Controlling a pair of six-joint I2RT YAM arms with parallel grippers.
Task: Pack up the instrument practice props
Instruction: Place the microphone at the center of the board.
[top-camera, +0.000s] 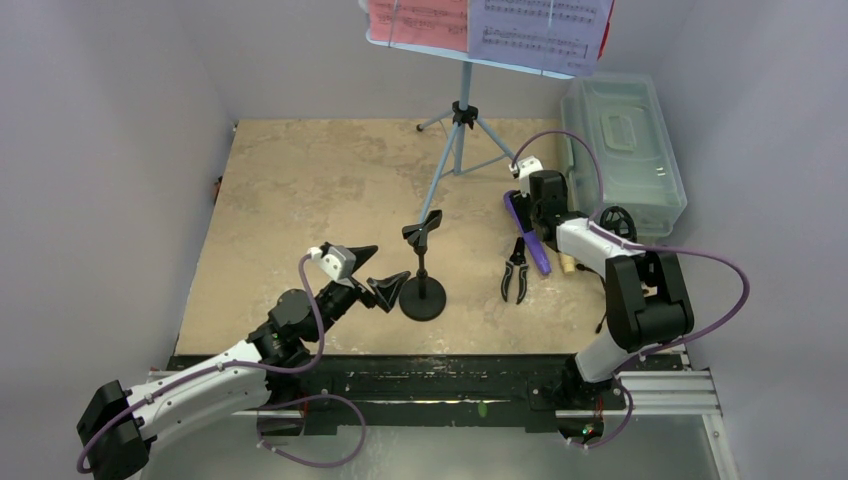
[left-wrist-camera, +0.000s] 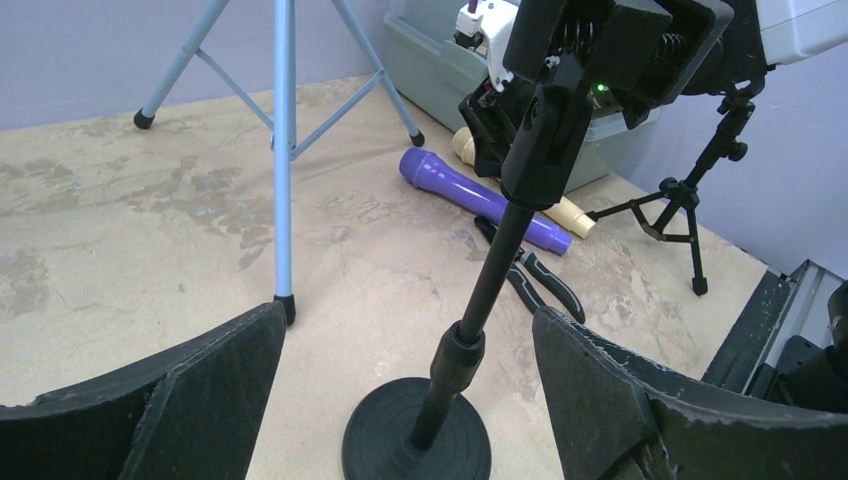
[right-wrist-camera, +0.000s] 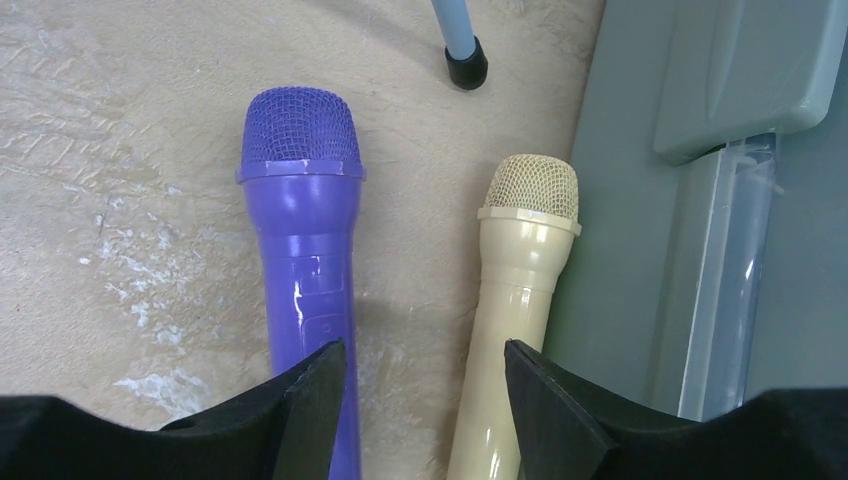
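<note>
Black fingers of my left gripper (left-wrist-camera: 410, 335) fill the bottom of the left wrist view. They are spread wide and hold nothing, and the round-base pole (left-wrist-camera: 470, 310) stands upright just beyond the gap between them.

From overhead, with the far edge as 12 o'clock, the tan table (top-camera: 300, 190) carries everything else. A translucent grey-green plastic box (top-camera: 625, 150), lid on, sits at 2 o'clock along the right wall. The light-blue music stand (top-camera: 462, 110) rises on its tripod legs at 12 o'clock, with a red page (top-camera: 415, 18) and a lavender page (top-camera: 540, 25) side by side on its desk.

The pole's round base rests near the centre, just at 3 o'clock of my left gripper; I cannot tell whether they touch. A black mic tripod (top-camera: 617, 222) stands at 3 o'clock, near the box's near end.

My right gripper (right-wrist-camera: 425, 355) hangs low over the two microphones, its jaws apart with bare table and part of the cream microphone's handle between them. One finger overlaps the purple microphone (right-wrist-camera: 300, 230) and the other the cream microphone (right-wrist-camera: 525, 250). Both microphones lie flat, side by side but apart, and the cream one lies just beside the box wall. Black-handled pliers (top-camera: 515, 272) lie at 9 o'clock of the purple microphone's near end, just beside it.
</note>
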